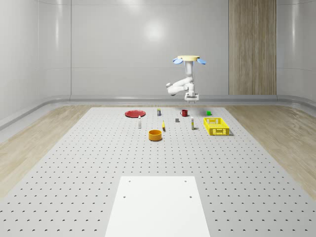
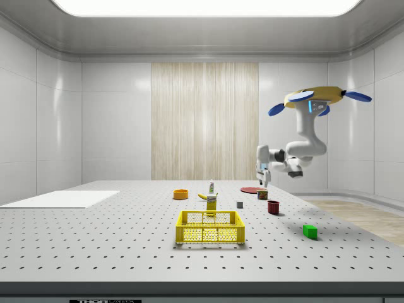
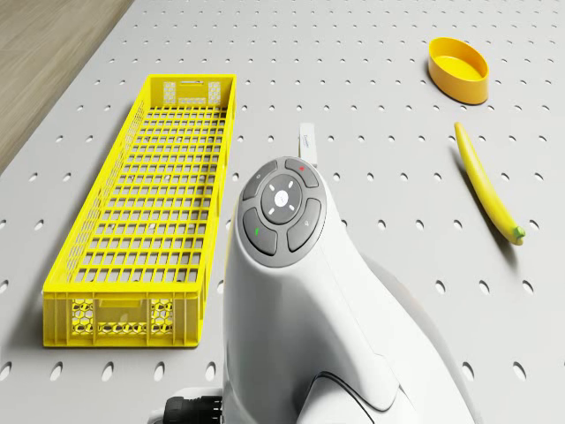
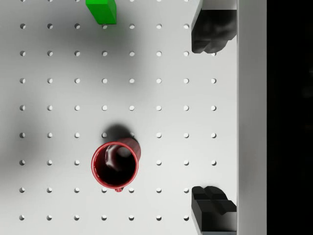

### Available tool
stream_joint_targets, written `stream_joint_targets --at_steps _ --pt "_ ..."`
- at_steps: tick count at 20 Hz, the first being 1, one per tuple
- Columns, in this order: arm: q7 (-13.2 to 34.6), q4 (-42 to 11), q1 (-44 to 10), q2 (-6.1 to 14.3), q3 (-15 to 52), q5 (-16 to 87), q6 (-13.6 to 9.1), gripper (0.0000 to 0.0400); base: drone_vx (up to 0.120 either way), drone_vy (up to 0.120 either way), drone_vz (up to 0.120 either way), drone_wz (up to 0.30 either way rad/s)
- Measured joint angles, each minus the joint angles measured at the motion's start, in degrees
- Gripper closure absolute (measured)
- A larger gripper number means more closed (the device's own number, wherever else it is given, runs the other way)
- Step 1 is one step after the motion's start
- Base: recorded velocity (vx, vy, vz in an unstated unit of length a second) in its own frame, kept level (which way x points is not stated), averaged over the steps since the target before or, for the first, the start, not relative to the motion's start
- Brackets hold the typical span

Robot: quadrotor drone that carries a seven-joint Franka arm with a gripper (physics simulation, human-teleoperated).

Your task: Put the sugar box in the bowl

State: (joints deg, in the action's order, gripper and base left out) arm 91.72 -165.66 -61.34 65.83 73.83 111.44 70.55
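Grey perforated table (image 1: 74,163) in a pale-walled room, wood panel on the back wall. Drone (image 1: 189,59) hovers high over the far part of the table, arm folded below it, gripper (image 1: 191,100) pointing down above the red mug (image 1: 184,113). In the wrist view the mug (image 4: 115,164) sits upright beneath, a green block (image 4: 102,10) farther off. Fingers (image 4: 211,31) spread wide, holding nothing. Orange bowl (image 1: 155,135) stands nearer the camera in the whole-scene view, banana (image 1: 163,126) just beside it. Yellow crate (image 1: 216,126) is at that view's right. Sugar box is probably the small upright yellow-and-white carton (image 2: 211,203) behind the crate in the side view, well apart from the bowl (image 2: 180,194). Red plate (image 1: 135,113) lies at the far left.
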Motion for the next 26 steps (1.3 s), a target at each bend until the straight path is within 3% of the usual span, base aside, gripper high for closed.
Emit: stream_joint_targets --at_steps 9,15,22,26 --pt "0.84 0.18 -0.89 2.54 0.81 -1.32 2.29 0.0000 0.120 0.000 -0.120 0.000" --pt "1.31 0.29 -1.40 4.13 1.27 -2.14 3.75 0.0000 0.120 0.000 -0.007 0.000" --pt "1.81 0.40 -1.93 5.88 1.74 -3.01 5.37 0.0000 0.120 0.000 -0.114 0.000" --pt "2.06 0.47 -2.20 6.83 1.98 -3.48 6.26 0.0000 0.120 0.000 0.000 0.000"
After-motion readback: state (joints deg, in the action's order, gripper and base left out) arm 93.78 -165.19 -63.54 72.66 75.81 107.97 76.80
